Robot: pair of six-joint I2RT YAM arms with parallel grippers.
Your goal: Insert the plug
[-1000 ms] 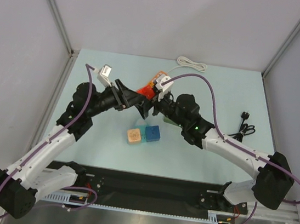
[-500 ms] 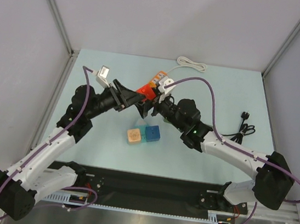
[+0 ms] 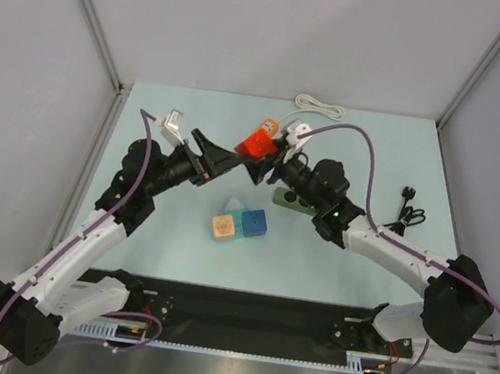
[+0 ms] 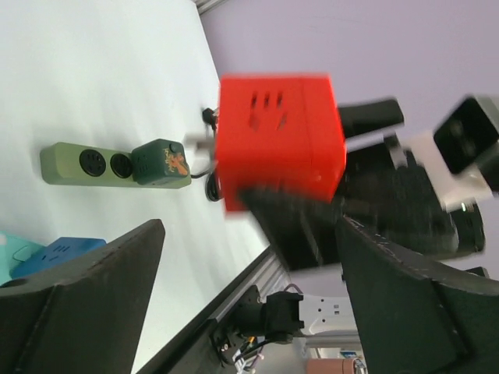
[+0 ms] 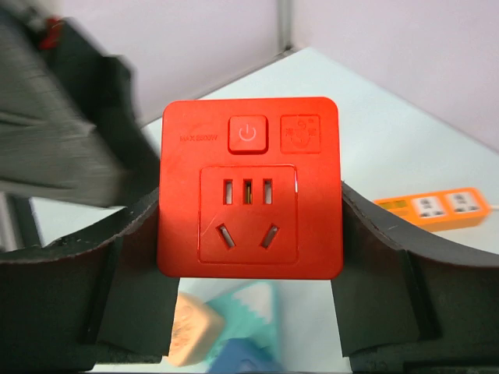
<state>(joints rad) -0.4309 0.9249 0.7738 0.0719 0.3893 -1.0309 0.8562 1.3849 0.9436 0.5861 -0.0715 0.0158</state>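
Observation:
A red cube socket adapter (image 3: 258, 140) is held off the table in my right gripper (image 3: 261, 152), which is shut on its two sides. In the right wrist view the adapter (image 5: 249, 199) faces the camera between the pads (image 5: 125, 265). In the left wrist view it (image 4: 279, 136) hangs ahead, with metal prongs on its left side. My left gripper (image 3: 228, 158) is open and empty just left of the adapter, its fingers (image 4: 93, 288) wide apart. A green power strip (image 3: 293, 199) lies on the table below, with a green adapter (image 4: 162, 162) plugged into its end.
A tan cube (image 3: 222, 228) and a blue cube (image 3: 252, 222) sit side by side in front of the grippers. An orange power strip (image 5: 437, 209) lies behind. A white coiled cable (image 3: 320, 107) is at the back, a black cable (image 3: 408, 212) at the right.
My right gripper has lifted the red adapter up and back to the right, uncovering the green power strip. My left gripper has opened wider beside it.

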